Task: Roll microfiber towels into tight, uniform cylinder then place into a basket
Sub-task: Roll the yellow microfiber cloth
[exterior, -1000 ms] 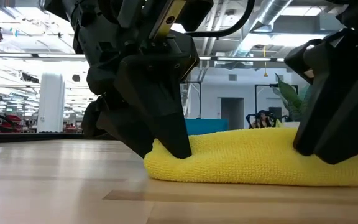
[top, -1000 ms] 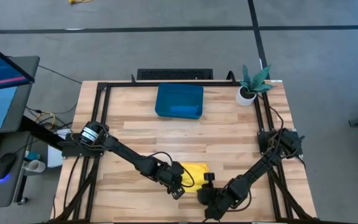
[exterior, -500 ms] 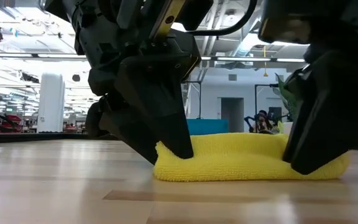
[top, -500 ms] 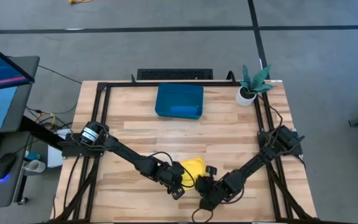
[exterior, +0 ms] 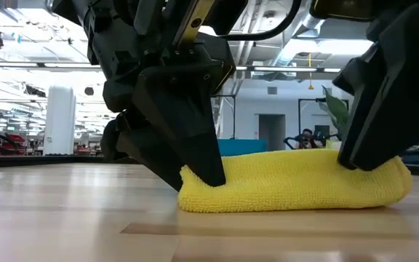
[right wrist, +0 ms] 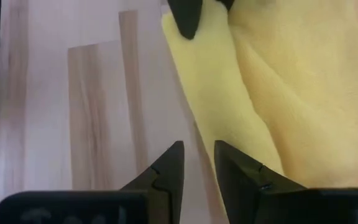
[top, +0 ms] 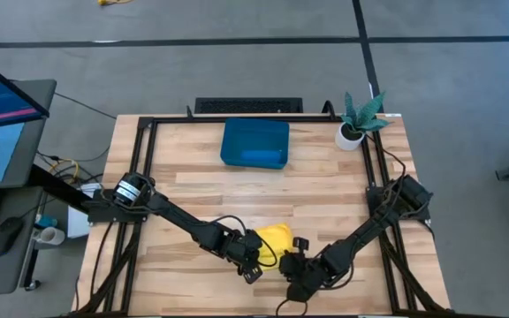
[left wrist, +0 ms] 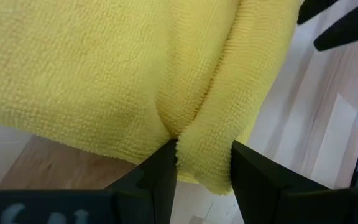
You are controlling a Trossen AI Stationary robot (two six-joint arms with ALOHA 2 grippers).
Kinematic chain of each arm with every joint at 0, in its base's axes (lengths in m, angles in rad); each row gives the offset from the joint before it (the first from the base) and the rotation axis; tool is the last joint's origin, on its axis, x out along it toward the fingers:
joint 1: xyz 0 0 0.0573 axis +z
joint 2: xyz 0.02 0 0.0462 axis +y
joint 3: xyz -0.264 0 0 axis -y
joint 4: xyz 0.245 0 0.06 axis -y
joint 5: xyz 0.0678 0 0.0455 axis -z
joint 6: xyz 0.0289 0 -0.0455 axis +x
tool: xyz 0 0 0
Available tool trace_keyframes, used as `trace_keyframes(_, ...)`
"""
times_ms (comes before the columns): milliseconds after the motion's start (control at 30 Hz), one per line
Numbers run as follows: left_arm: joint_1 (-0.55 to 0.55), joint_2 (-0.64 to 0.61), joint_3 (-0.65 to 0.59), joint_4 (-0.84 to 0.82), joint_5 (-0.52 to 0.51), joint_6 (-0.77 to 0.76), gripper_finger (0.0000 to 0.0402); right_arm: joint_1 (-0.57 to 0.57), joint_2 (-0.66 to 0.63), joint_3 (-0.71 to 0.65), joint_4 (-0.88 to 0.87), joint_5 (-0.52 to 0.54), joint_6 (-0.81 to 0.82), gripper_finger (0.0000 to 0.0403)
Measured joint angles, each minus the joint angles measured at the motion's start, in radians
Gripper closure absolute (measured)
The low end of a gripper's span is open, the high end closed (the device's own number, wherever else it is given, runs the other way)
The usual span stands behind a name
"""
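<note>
Shortened since earlier, yellow towel point(exterior: 289, 182) lies left-right, left tool point(left wrist: 201, 171) pinching its edge.

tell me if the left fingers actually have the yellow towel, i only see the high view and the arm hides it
Observer: Yes. The left wrist view shows the left gripper pinching a fold of the yellow towel between its fingers.
Operator: is the towel off the table
Observer: No. In the low view it lies on the table as a low bundle.
Operator: and the right gripper
Observer: The low view shows the right gripper sitting on top of the towel's other end.
</note>
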Motion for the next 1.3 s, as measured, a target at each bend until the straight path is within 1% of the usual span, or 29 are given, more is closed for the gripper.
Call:
trace_keyframes(167, 0.0, 0.0, 0.0, 0.0, 0.0, 0.0, 0.0267, 0.002, -0.006, 0.0, -0.021, 0.039, 0.008, 0.0292)
trace_keyframes(367, 0.0, 0.0, 0.0, 0.0, 0.0, 0.0, 0.0267, -0.012, -0.006, 0.0, -0.105, 0.059, 0.053, 0.0292)
trace_keyframes(567, 0.0, 0.0, 0.0, 0.0, 0.0, 0.0, 0.0267, -0.031, -0.006, 0.0, -0.091, 0.068, 0.057, 0.0292)
trace_keyframes(700, 0.0, 0.0, 0.0, 0.0, 0.0, 0.0, 0.0267, -0.052, -0.004, 0.0, -0.109, 0.061, 0.111, 0.0292)
trace_keyframes(900, 0.0, 0.0, 0.0, 0.005, -0.006, 0.07, 0.0267, -0.09, 0.003, 0.0, -0.122, -0.002, 0.132, 0.0292)
trace_keyframes(1000, -0.007, -0.003, 0.0, 0.012, -0.041, 0.116, 0.0267, -0.104, 0.003, -0.008, -0.125, -0.028, 0.138, 0.0292)
trace_keyframes(1167, -0.031, -0.019, 0.021, -0.015, -0.149, 0.207, 0.0267, -0.127, -0.002, -0.039, -0.103, -0.086, 0.165, 0.0292)
trace_keyframes(1300, -0.052, -0.047, 0.047, -0.107, -0.233, 0.262, 0.0267, -0.142, -0.003, -0.049, -0.093, -0.108, 0.194, 0.0292)
